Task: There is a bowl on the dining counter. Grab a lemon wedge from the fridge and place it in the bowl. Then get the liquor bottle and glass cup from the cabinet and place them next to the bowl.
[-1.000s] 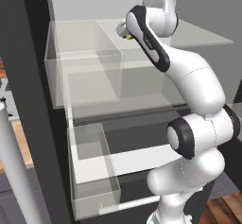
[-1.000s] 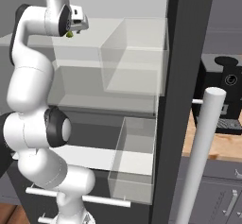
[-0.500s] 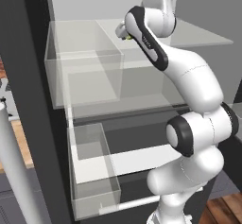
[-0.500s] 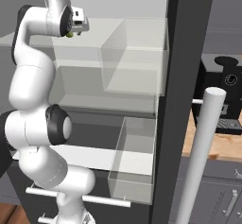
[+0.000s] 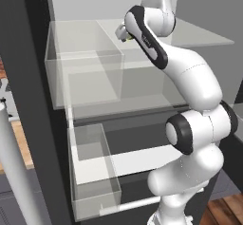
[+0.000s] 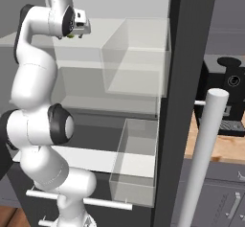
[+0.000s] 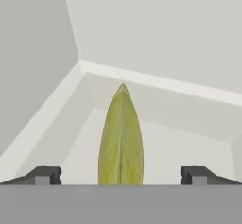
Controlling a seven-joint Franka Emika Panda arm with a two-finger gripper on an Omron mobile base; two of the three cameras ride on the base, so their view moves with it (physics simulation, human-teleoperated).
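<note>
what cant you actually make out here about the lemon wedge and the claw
- Lemon wedge, hand view: its near end is cut off at the bottom edge, so contact with the claw cannot be told.
- Lemon wedge, left base view: only a yellow sliver shows; the arm's wrist hides the rest.
- Claw, right base view: too small, and the hand hides its tips.
- Bowl, liquor bottle, glass cup: outside the frames.

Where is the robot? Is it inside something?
It looks like a kitchen, with the arm reaching into an open fridge. You can see clear shelves, see-through door bins and a yellow-green lemon wedge between the open gripper tips. A coffee machine sits on a wooden counter beside it.
</note>
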